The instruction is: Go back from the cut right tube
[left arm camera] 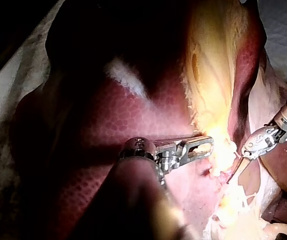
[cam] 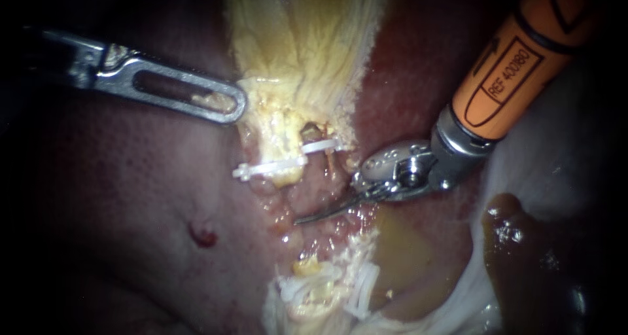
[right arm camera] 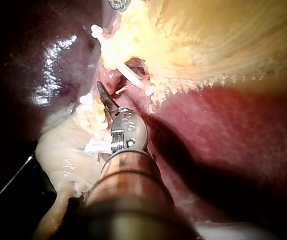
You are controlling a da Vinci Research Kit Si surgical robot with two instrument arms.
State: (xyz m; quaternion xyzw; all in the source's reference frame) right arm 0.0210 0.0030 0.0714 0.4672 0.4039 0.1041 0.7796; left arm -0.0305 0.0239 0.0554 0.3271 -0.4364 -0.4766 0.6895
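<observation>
Your right instrument [cam: 309, 218] sits just below the white clip [cam: 281, 163], blades closed on nothing. Your left instrument [cam: 229, 103] is just above that clip, jaws clamped on the yellow tissue [cam: 294, 60].

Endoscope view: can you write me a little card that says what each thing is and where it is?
left tool: comes in from the left, tip at the edge of the yellow tissue
right tool: curved blades, shut, lying in the gap between the two cut ends
upper cut end: yellow stump
white clip: clamped across the upper cut end
lower cut end: pale and frayed, apart from the upper one
liver: reddish, lying under it all
</observation>
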